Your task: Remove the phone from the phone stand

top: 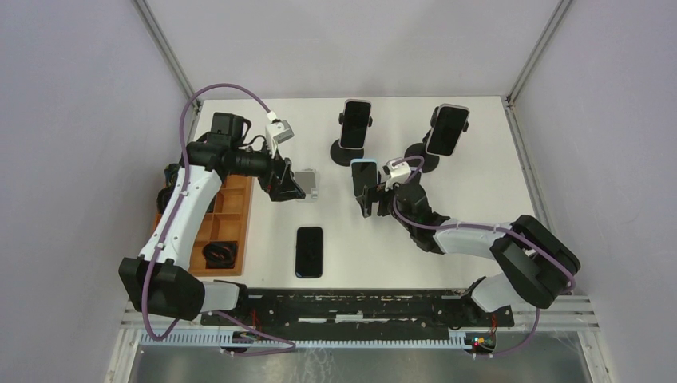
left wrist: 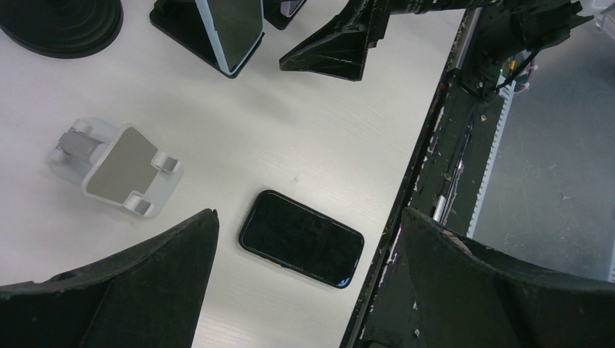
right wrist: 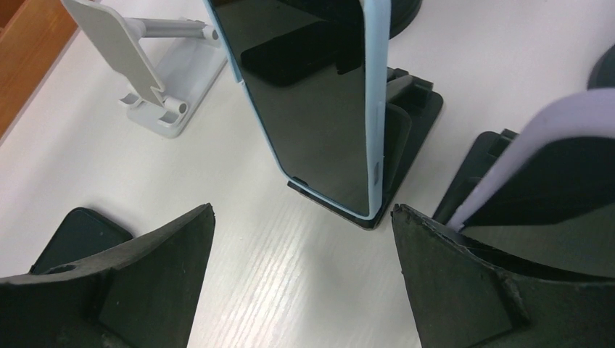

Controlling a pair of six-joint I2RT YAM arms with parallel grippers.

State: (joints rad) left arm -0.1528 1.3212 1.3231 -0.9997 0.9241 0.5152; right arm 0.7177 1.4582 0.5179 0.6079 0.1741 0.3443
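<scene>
My right pincer (right wrist: 302,217) stands wide apart, empty, just before the black stand (right wrist: 415,109). The blue-cased phone (right wrist: 312,94) leans upright in that stand. Recommendation: straddle both long edges, close squarely, lift clear of the lip.

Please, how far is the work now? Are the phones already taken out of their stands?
Done, it seems: one black phone lies flat on the table, and the white stand is empty. In hand: the right hand, open, faces the blue-cased phone, which still leans in its black stand; no grip yet. Left: that phone, plus the purple-cased phone beside it, the far middle phone and the far right phone, all on stands.
</scene>
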